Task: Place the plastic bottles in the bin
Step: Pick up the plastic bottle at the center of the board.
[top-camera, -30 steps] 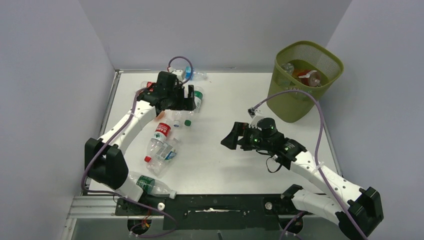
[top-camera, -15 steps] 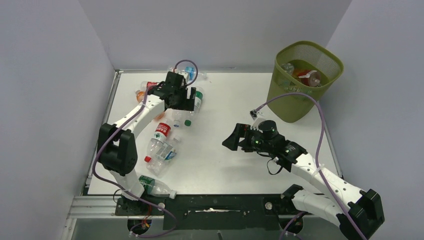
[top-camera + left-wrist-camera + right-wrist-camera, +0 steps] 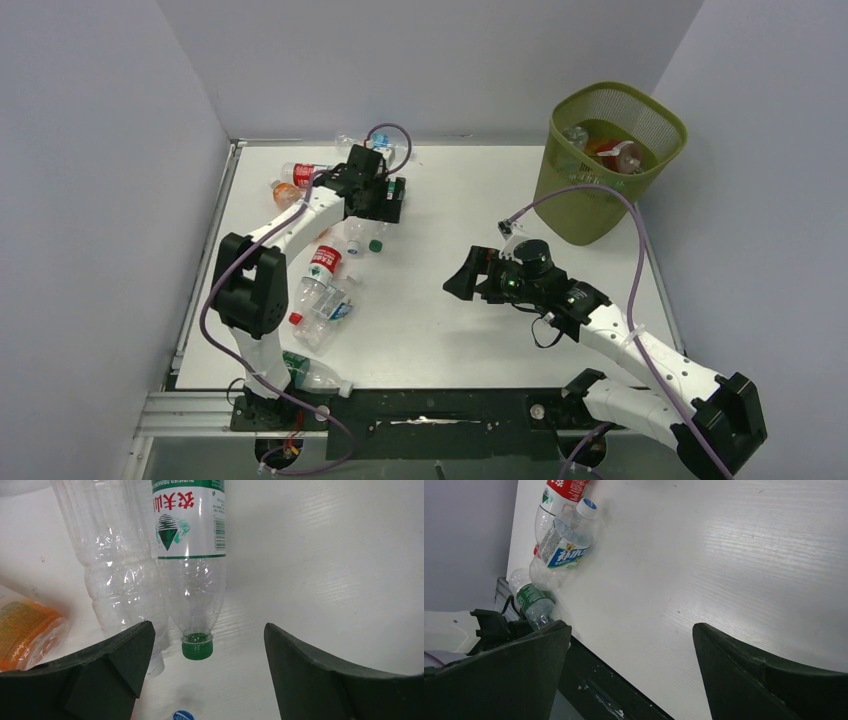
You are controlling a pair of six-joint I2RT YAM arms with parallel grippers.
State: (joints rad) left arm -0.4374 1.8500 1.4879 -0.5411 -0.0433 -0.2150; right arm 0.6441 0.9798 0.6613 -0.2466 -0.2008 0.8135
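On the white table (image 3: 450,330), the olive-green mesh bin (image 3: 617,130) stood with a few bottles (image 3: 612,152) inside. Near the bin the right gripper (image 3: 631,630) hovered empty, jaws wide. Well left of the bin, the left gripper (image 3: 207,630), jaws apart, framed the green-capped bottle (image 3: 192,580); closing well meant taking that neck alone, sparing the clear bottle (image 3: 117,570) just beside.

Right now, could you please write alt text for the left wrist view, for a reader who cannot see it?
The left gripper, open, frames a green-capped bottle lying on the table, cap toward the camera. A clear bottle lies beside it, an orange bottle at the left edge.
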